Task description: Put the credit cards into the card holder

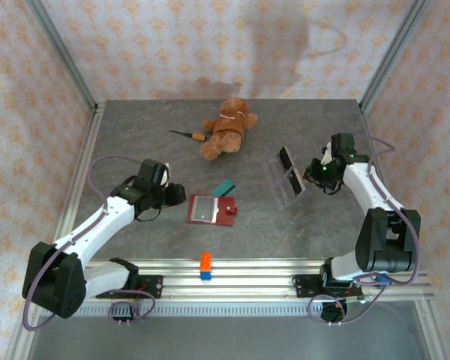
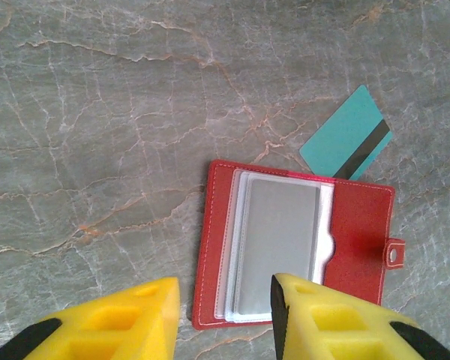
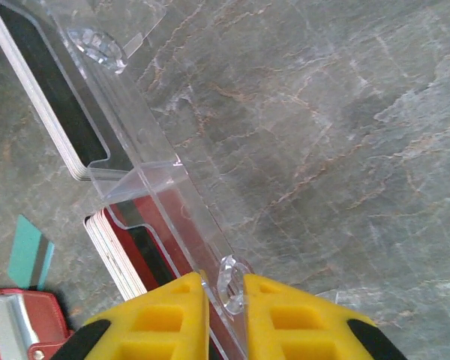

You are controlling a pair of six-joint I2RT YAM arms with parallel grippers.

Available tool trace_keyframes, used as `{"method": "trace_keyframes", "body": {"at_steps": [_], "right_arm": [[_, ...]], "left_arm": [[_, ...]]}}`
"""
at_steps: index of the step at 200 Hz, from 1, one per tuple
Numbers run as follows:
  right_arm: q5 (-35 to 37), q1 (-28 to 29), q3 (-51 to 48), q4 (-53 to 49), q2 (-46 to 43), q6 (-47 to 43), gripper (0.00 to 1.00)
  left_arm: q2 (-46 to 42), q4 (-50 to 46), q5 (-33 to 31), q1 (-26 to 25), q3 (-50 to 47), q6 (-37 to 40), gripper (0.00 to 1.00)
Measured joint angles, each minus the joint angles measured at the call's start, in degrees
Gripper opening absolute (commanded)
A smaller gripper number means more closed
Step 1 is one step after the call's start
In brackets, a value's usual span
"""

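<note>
Tabletop (image 2: 97,112) of grey, veined stone. Dark red, stitched leather-like card holder (image 2: 360,225) lies open flat at its centre, clear plastic sleeves showing. Thin teal credit card (image 2: 345,139) with a black stripe touches its far edge. Left gripper (image 2: 225,289), blocky yellow fingers parted, hovers empty over the holder. Right gripper (image 3: 223,281) hovers empty beside the clear acrylic stand (image 3: 157,180).

White arm links (image 1: 97,221), black joints (image 1: 52,281), looping purplish cables (image 1: 109,157); jaws yellow, rectangular recesses.
</note>
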Motion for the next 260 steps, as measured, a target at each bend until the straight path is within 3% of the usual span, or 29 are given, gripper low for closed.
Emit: {"method": "trace_keyframes", "body": {"at_steps": [63,109,127,140,149,183,260], "right_arm": [[-4.37,-0.04,-6.21,11.28,-2.25,9.38,0.16],[-4.07,0.76,-9.84,15.43,-4.35,14.43,0.39],[-1.44,1.14,-9.16,13.16,-5.14,12.33,0.50],[0.46,1.60,-7.21,9.84,-5.16,9.35,0.66],[1.90,2.45,-5.35,7.56,-5.05,6.95,0.69],[7.91,8.61,1.38,1.95,-3.08,-0.11,0.70],[18.03,14.51,3.96,-4.55,4.09,-7.43,0.73]], "left_arm": [[0.72,0.28,0.33,0.00,0.00,-0.04,0.38],[0.72,0.74,1.09,0.00,0.00,-0.46,0.38],[0.72,0.90,1.22,0.00,0.00,-0.68,0.38],[0.72,0.87,1.22,0.00,0.00,-0.90,0.38],[0.72,0.87,1.22,0.00,0.00,-0.90,0.38],[0.72,0.83,1.20,0.00,0.00,-0.85,0.38],[-0.20,0.20,1.18,0.00,0.00,-0.83,0.39]]}}
